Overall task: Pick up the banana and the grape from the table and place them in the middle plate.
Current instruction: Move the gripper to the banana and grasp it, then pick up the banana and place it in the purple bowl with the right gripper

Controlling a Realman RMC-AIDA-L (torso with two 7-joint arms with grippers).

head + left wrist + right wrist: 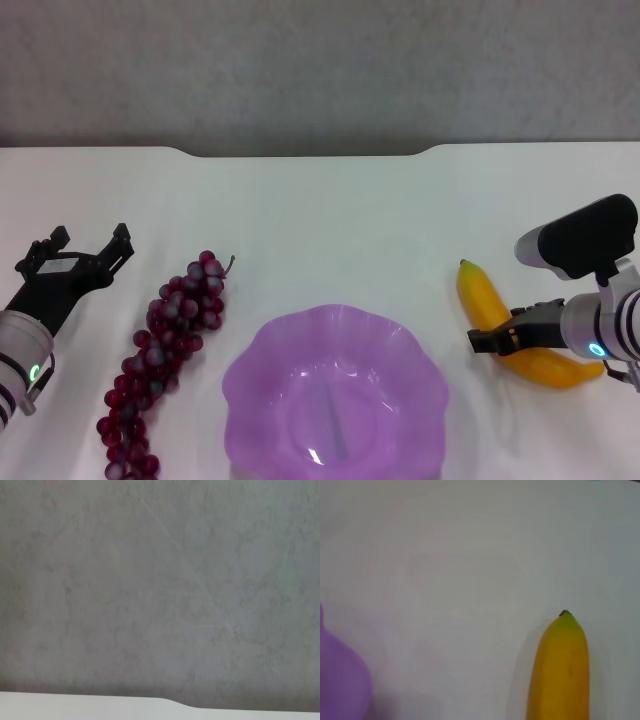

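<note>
Right gripper (490, 338) sits at the banana (487, 300), fingers either side of its middle; whether they pinch it cannot be told. Banana lies on table (330, 220) at 3 o'clock from plate (336, 395). Left gripper (92, 248) spread, hovering at 9 o'clock beside grape (165, 350).

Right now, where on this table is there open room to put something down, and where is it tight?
The table lies bare between its notched far edge and the fruit. The middle plate holds nothing. It is tight between the grape and the plate, and where the right gripper sits over the banana. The left gripper hovers beside the grapes.
</note>
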